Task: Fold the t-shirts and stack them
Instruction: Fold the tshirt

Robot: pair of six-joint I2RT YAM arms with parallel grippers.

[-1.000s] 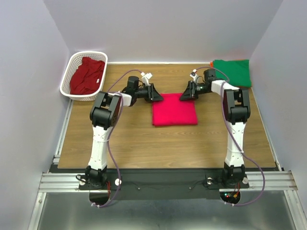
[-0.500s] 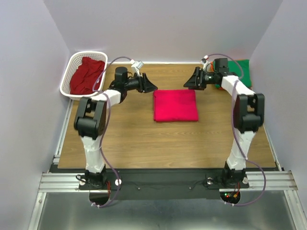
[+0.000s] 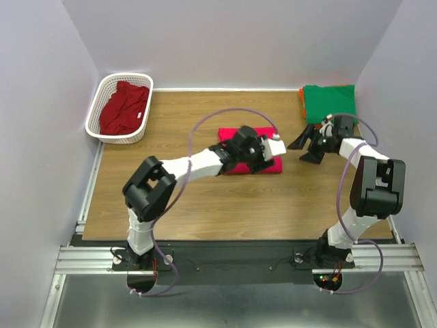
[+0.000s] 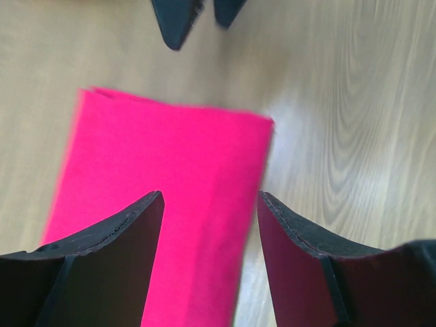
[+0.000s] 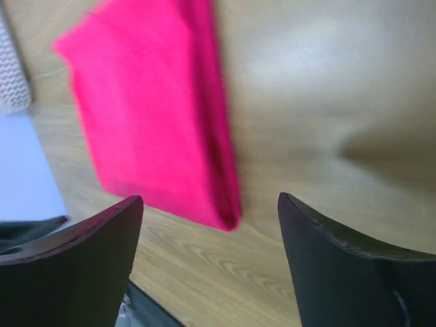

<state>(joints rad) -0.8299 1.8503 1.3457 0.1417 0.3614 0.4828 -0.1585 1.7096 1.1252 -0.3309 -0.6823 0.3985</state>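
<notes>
**Two end effectors gaping wide at folded pink shirt**

The left end effector (image 4: 210,197) is hanging wide open and empty over the right edge of the folded bright pink-red t-shirt (image 4: 170,150), which is lying flat in the middle of the table (image 3: 205,198). The right end effector (image 3: 305,150), also spread wide and gripping nothing, is sitting just beside that edge. The green t-shirt (image 3: 330,102) is lying folded in the far right corner atop the orange t-shirt (image 3: 302,104). The crimson t-shirt (image 3: 124,108) is lying crumpled in the white basket (image 3: 92,121).
</notes>
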